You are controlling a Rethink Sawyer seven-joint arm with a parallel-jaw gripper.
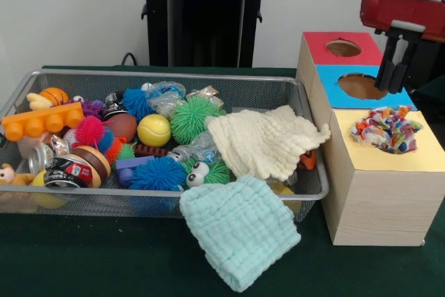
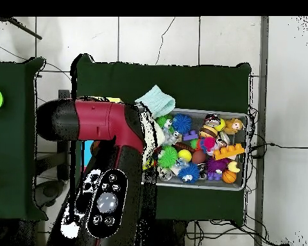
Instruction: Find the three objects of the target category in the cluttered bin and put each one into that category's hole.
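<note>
The wire mesh bin (image 1: 167, 74) stands at the left, full of toys. A cream cloth (image 1: 264, 140) lies in its right end. A teal cloth (image 1: 240, 231) hangs over its front rim onto the green table; it also shows in the overhead view (image 2: 155, 101). Three boxes stand to the right of the bin: red-topped (image 1: 320, 43), blue-topped (image 1: 330, 88) and yellow-topped (image 1: 417, 154). A multicoloured cloth (image 1: 386, 130) sits stuffed in the yellow box's hole. My gripper (image 1: 393, 81) hangs above the yellow box with nothing visibly in it. In the overhead view my arm (image 2: 99, 122) hides the boxes and the gripper.
The bin holds an orange toy brick (image 1: 42, 122), a yellow ball (image 1: 154, 130), a green spiky ball (image 1: 192, 117), blue spiky balls (image 1: 158, 173), cans (image 1: 66, 172) and other small toys. The black pedestal (image 1: 205, 19) stands behind the bin. The bin's rim also shows from overhead (image 2: 243, 182).
</note>
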